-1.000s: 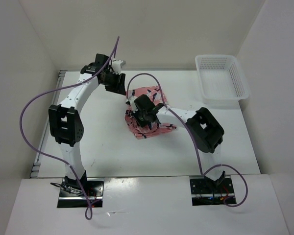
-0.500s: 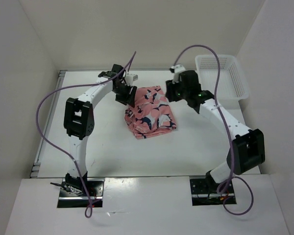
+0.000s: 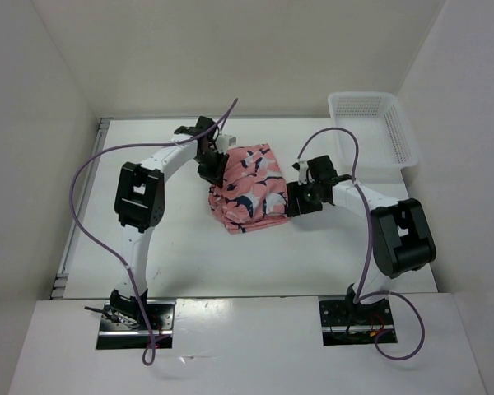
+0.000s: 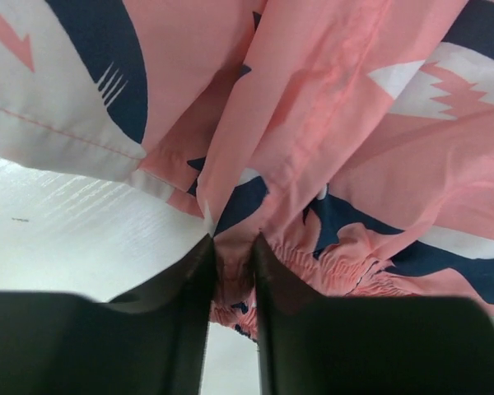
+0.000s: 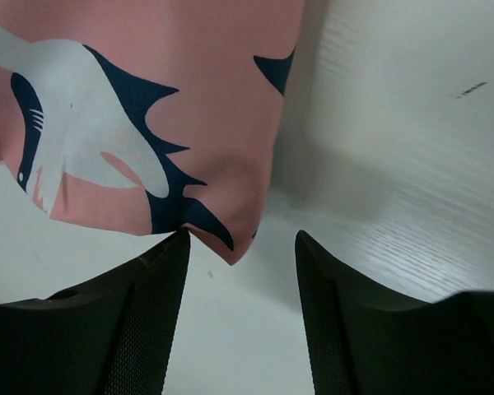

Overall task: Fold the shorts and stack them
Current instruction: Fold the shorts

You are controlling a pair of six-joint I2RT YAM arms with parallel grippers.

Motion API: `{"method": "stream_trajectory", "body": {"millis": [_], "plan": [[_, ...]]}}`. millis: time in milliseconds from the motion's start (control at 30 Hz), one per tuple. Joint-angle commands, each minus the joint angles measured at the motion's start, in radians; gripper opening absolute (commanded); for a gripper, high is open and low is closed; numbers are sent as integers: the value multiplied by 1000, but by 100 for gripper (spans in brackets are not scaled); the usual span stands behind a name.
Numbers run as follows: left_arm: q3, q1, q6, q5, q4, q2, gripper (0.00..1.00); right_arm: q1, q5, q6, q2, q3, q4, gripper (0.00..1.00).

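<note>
The salmon-pink shorts [image 3: 251, 191] with navy-and-white fish shapes lie bunched in a folded heap on the white table, centre back. My left gripper [image 3: 215, 171] is at the heap's left edge, shut on a fold of the gathered waistband [image 4: 233, 262]. My right gripper [image 3: 290, 202] is open at the heap's right edge. A corner of the shorts [image 5: 230, 243] points into the gap between its fingers [image 5: 152, 313], touching neither pad that I can see.
A white mesh basket [image 3: 370, 133] stands at the back right corner. White walls enclose the table on the left, back and right. Purple cables loop above both arms.
My right arm has swung from over the heap to the heap's right edge. My left gripper has shifted slightly right, onto the shorts' left edge. The heap looks much the same.
</note>
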Motion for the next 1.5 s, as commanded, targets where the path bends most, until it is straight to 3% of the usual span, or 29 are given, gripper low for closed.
{"method": "stream_trajectory", "body": {"millis": [0, 33, 67, 100, 133, 200, 467, 567, 733, 767, 800, 833, 900, 1000, 1167, 1333, 1467], "plan": [[-2, -5, 15, -13, -2, 21, 29, -7, -100, 41, 24, -15, 90, 59], [-2, -5, 15, -13, -2, 21, 21, -7, -116, 63, 37, -26, 102, 55], [8, -5, 15, -13, -2, 21, 18, -7, -128, 81, 52, -26, 113, 39], [8, 4, 15, -22, -2, 21, 16, -7, -128, 96, 52, -35, 122, 31], [37, 4, 15, -22, -11, 21, 16, -7, -140, 107, 64, -35, 133, 15], [69, 30, 15, -22, -22, 21, 16, -7, -140, 92, 73, -35, 124, 0], [249, 101, 15, -52, -33, 82, 16, -16, -154, 23, 43, -15, 79, 0], [286, 110, 15, -52, -33, 123, 31, 5, -176, -21, 43, -6, 48, 0], [297, 101, 15, -52, -33, 160, 41, 91, -229, -89, 25, 16, -14, 0], [297, 101, 15, -52, -33, 160, 44, 114, -242, -89, 14, 26, -24, 3], [297, 101, 15, -52, -33, 160, 46, 114, -269, -77, 5, 26, -24, 39], [297, 101, 15, -43, -33, 160, 53, 114, -289, -77, -8, 41, -24, 60], [297, 101, 15, -33, -33, 122, 61, 114, -311, -103, -17, 109, -44, 85], [251, 101, 15, -32, -42, 15, 71, 62, -320, -82, -28, 244, -25, 85], [84, 110, 15, 16, -52, -235, 73, -2, -185, 110, 104, 465, 140, 79], [-106, 47, 15, -2, -71, -291, 73, -39, -95, 100, 351, 670, 113, 79], [-202, 27, 15, 72, -71, -282, 73, -53, -28, 149, 509, 778, 116, 80]]}}
